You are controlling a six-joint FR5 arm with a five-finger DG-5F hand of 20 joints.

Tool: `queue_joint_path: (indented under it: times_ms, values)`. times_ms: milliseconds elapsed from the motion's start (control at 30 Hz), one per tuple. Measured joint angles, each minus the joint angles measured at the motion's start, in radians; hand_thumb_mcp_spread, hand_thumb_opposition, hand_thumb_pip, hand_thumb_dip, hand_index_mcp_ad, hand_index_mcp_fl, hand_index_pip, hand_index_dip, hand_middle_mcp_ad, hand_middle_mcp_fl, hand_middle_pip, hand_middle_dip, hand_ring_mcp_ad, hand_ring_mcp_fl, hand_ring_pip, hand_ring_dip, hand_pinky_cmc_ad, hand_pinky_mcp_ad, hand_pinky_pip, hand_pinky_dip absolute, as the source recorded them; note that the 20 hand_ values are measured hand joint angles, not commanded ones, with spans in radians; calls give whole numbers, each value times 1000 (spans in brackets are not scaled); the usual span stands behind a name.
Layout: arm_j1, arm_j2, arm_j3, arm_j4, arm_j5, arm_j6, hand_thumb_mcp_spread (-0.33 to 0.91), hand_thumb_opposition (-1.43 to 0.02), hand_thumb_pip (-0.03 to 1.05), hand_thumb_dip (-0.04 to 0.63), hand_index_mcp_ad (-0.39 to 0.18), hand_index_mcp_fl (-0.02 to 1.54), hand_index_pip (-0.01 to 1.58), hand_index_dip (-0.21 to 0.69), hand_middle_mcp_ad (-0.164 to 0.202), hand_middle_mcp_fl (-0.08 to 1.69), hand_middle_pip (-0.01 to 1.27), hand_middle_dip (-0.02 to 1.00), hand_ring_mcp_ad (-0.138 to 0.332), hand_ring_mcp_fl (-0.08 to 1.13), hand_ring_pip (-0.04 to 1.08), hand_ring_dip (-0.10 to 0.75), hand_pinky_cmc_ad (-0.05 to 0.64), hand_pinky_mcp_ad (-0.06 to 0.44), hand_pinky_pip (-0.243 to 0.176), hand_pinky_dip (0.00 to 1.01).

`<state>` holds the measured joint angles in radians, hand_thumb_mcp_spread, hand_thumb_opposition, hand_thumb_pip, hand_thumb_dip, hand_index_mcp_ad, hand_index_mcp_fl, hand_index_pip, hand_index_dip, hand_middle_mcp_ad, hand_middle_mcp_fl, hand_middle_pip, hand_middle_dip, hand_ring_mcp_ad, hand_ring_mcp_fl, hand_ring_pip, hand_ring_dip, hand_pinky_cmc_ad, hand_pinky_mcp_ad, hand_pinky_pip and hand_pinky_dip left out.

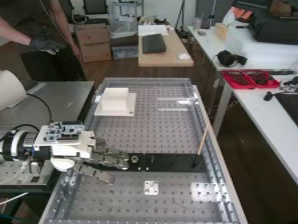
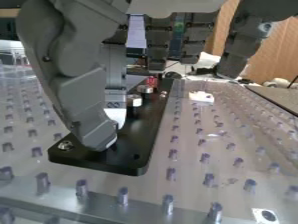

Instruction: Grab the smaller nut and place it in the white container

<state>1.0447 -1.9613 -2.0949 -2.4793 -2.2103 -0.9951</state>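
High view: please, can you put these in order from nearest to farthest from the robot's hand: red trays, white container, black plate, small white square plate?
1. Black plate, right beside the hand.
2. Small white square plate, toward the view's bottom.
3. White container, farther up the bench.
4. Red trays, on the table at right.
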Motion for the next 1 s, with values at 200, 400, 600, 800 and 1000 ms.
queue_joint_path:
  times_ms: [200, 400, 600, 800, 1000]
  values:
    - [-1, 2, -1, -4, 3, 3, 506, -883, 623, 232, -241, 279, 1545, 52, 40, 58, 138, 286, 113, 0, 101, 138, 353, 295, -12, 225]
    - [2, 5, -5, -1, 6, 10, 499, -895, 632, 232, -243, 143, 1541, 51, 44, 58, 138, 286, 113, 0, 101, 138, 353, 295, -12, 225]
    - [3, 9, -11, 1, 5, 13, 469, -908, 642, 227, -246, 87, 1527, 47, 44, 58, 138, 286, 113, 3, 103, 138, 353, 293, -12, 241]
    - [1, 12, -12, 2, 6, 15, 456, -911, 644, 225, -243, 86, 1520, 16, 44, 58, 138, 286, 113, 0, 101, 138, 353, 293, -12, 265]
    - [-6, 14, -11, -1, 6, 10, 457, -911, 644, 225, -243, 86, 1518, 17, 44, 58, 138, 283, 113, 3, 101, 138, 353, 293, -12, 265]
